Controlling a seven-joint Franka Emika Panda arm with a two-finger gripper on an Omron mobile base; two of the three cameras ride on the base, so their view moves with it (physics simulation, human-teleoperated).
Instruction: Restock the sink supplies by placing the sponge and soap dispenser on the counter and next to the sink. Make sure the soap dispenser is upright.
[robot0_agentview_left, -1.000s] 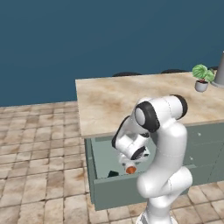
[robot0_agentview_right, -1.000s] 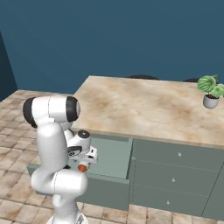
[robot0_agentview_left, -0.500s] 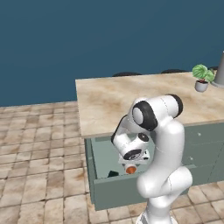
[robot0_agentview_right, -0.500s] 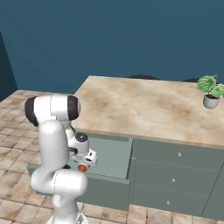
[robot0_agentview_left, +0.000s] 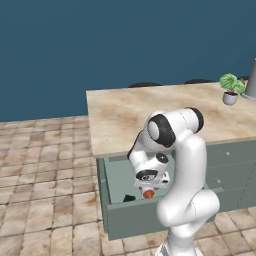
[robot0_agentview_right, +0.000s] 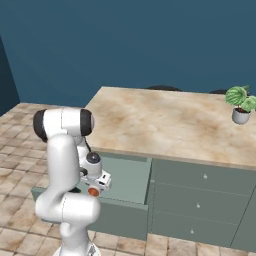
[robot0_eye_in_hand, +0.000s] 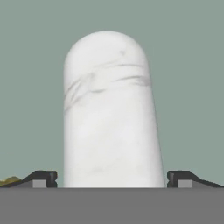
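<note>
while its two-finger gripper (robot0_eye_in_hand: 112, 179) stands released, dark tips either side of the small white cylindrical soap dispenser (robot0_eye_in_hand: 109, 113), the white arm reaches into an open grey-green drawer (robot0_agentview_left: 131, 212) under a beige marbled stone island top (robot0_agentview_left: 150, 112). the bottle's orange pump top (robot0_agentview_left: 148, 193) shows below the hand. a yellow-green sliver, perhaps the sponge (robot0_eye_in_hand: 8, 180), sits at eight o'clock. no lettering is legible. terracotta floor tiles (robot0_agentview_left: 45, 165), a dark blue wall (robot0_agentview_right: 125, 40), and a potted plant (robot0_agentview_right: 241, 103) frame the scene.

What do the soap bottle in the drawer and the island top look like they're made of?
Soap dispenser: looks like matte white plastic; smooth rounded body with faint grey streaks, no gloss.
Island top: looks like polished stone, maybe marble; beige with cloudy brown veining. Both are rendered, so it's a guess.
</note>
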